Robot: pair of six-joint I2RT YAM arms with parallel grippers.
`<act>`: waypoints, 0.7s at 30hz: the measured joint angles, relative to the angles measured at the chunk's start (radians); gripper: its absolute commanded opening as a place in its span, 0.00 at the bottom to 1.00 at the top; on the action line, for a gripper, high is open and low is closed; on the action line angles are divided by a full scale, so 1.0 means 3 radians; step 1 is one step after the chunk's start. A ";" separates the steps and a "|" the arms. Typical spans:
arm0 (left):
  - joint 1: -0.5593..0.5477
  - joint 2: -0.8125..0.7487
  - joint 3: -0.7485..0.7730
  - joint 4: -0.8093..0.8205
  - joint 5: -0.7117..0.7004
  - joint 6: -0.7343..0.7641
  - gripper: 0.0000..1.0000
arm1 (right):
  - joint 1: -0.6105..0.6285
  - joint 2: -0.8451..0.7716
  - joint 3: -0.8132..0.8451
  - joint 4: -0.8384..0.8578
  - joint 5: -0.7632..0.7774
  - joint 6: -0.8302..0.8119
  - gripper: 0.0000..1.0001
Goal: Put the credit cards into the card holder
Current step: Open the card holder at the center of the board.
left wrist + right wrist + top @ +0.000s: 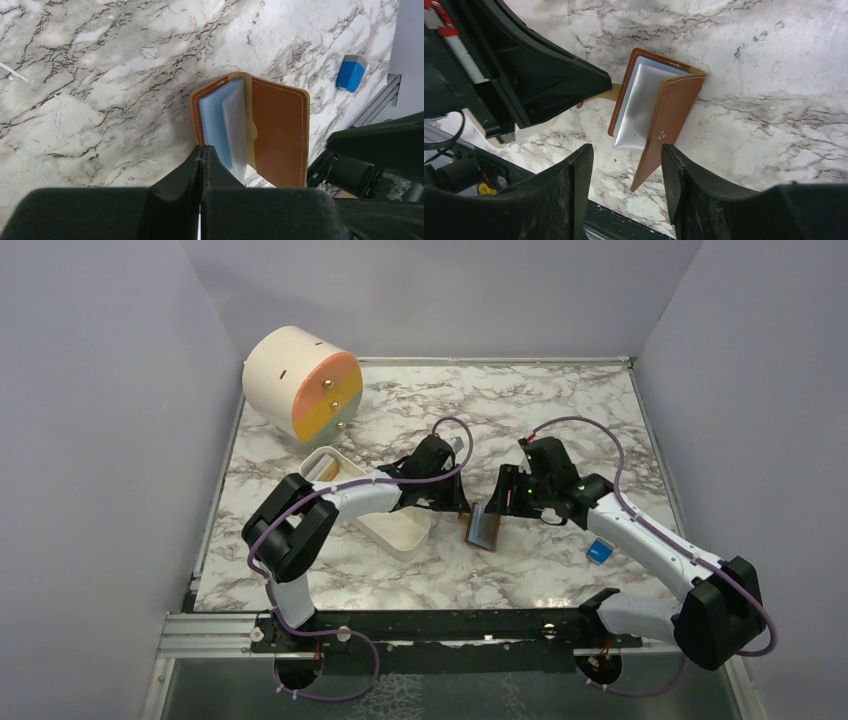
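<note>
The brown card holder (483,528) stands half open on the marble between my two grippers. Its pale blue pockets (220,125) face up, also in the right wrist view (636,100). My left gripper (462,505) is shut on the holder's left edge by the tan tab (610,93), with the fingertips pressed together (202,148). My right gripper (503,498) is open, and the holder's raised brown flap (674,105) stands between its fingers (626,148) without being pinched. No credit card shows plainly in any view.
A white oblong tray (395,530) lies under the left arm. A cream drum with an orange and yellow face (300,385) sits at the back left. A small blue block (599,551) lies right of the holder (351,73). Grey walls enclose the table.
</note>
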 measured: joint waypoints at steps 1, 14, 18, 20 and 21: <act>0.0000 -0.0018 -0.0006 0.0004 0.0003 -0.0009 0.00 | 0.0039 0.0038 0.0000 0.0008 0.0013 0.0018 0.54; 0.0000 -0.0167 -0.0015 0.0033 0.0048 -0.0085 0.00 | 0.0298 0.0080 0.0210 -0.0056 0.0175 0.0118 0.43; 0.0000 -0.0184 -0.0015 0.0034 0.0051 -0.0104 0.00 | 0.0343 0.0100 0.0193 -0.0009 0.0177 0.0161 0.42; 0.0000 -0.0214 -0.0015 0.0034 0.0051 -0.0106 0.00 | 0.0350 0.0156 0.0179 0.0013 0.0183 0.0172 0.41; 0.0000 -0.0230 -0.0015 0.0034 0.0052 -0.0106 0.00 | 0.0352 0.0195 0.0170 0.0025 0.0191 0.0173 0.41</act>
